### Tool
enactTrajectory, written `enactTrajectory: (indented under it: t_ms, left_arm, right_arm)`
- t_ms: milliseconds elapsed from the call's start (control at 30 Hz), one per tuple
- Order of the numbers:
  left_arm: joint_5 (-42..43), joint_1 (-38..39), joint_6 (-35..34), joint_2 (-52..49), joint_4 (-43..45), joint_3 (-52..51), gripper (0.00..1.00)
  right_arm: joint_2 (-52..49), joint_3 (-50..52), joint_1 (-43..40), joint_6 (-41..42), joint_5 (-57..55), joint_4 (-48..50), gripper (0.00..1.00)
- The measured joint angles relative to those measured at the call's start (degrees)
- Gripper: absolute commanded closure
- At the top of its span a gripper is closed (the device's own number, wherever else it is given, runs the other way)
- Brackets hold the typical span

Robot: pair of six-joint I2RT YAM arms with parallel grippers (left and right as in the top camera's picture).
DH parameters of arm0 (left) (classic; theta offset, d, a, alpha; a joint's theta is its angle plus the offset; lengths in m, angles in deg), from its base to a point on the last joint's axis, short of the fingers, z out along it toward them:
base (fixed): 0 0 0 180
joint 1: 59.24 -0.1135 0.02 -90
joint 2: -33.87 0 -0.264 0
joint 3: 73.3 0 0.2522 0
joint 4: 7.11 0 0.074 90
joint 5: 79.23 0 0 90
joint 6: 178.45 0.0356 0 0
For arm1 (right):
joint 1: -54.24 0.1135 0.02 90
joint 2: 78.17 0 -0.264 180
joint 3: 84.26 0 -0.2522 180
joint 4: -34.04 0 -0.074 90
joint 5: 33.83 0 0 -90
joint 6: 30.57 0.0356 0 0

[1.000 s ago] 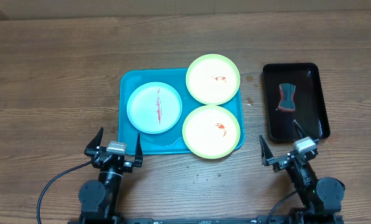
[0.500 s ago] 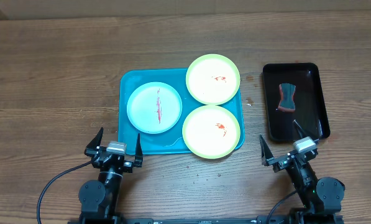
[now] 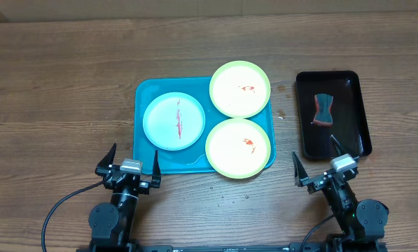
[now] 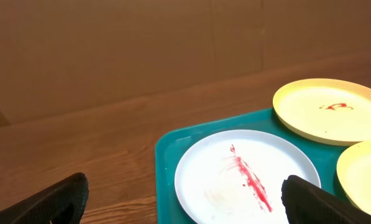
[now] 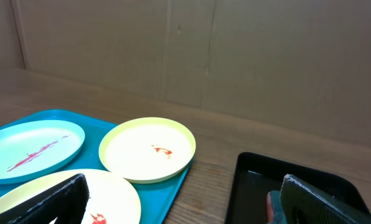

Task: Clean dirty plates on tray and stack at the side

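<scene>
A large turquoise rectangular plastic tray [image 3: 144,89] lies on the wooden table [image 3: 54,84] and holds all three round plastic plates. The light blue plate [image 3: 173,121] fills its left half. The farther yellow-green plate [image 3: 239,89] overhangs its far right rim, and the nearer yellow-green plate [image 3: 238,148] sits below that. Each carries a red smear, so none is wiped. Right of the tray, a small black tray [image 3: 349,84] holds what looks like a red-and-dark sponge [image 3: 323,109], probably parked there for wiping. The left pincer [image 3: 133,155] and right pincer [image 3: 314,150] wait off the tray's near corners, spread wide and empty.
</scene>
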Motion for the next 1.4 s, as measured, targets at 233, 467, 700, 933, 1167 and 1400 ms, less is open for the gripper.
enactTrajectory:
  t_ms: [233, 467, 700, 933, 1167, 1400]
  left_arm:
    - [0.0, 0.0, 0.0, 0.0, 0.0, 0.0, 0.0]
    - [0.1, 0.0, -0.1, 0.0, 1.1, -0.2, 0.0]
    - [3.1, 0.0, -2.1, 0.0, 3.6, 0.1, 0.0]
    - [4.1, 0.0, -2.9, -6.9, -7.0, 12.2, 0.0]
    - [4.2, 0.0, -2.6, -28.1, -17.1, 35.3, 0.0]
    - [4.3, 0.0, -2.6, -52.2, -39.5, 61.0, 0.0]
  right_arm:
    - [0.0, 0.0, 0.0, 0.0, -1.3, 0.0, 0.0]
    - [0.0, 0.0, 0.0, 0.9, -1.9, 0.0, 0.0]
    - [0.0, 0.0, 0.0, 7.6, -1.9, 1.5, 0.0]
    - [-1.5, -5.2, 0.0, 12.4, -1.9, 0.8, 0.0]
    - [-14.3, -22.4, 0.0, 13.4, -1.9, -3.3, 0.0]
    - [-34.2, -42.2, 0.0, 13.6, -2.0, -19.4, 0.0]
